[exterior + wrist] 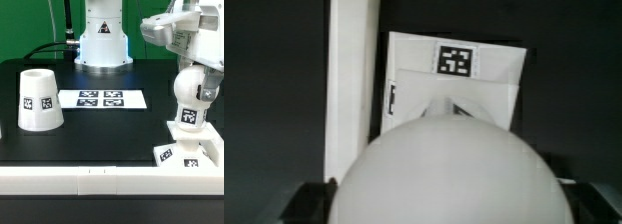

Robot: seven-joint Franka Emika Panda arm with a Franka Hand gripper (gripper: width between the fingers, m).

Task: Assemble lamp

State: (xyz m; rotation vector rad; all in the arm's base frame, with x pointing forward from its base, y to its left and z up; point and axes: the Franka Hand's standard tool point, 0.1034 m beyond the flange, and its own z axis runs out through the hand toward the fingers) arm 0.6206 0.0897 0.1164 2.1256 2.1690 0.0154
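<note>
We saw black-and-white square tags on the shade (38,100), the bulb (190,92), the base (200,150) and the marker board (102,98). A white rail (100,180) lay just beside the base on the black table (120,135). The fingers (304,205) were clamped on the bulb, held upright over the base at the exterior view's right.

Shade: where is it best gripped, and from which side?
Probably best to grip the shade across its narrow top, coming from above: it stands upright, wide end down, walls tapering upward, with free space around it.
</note>
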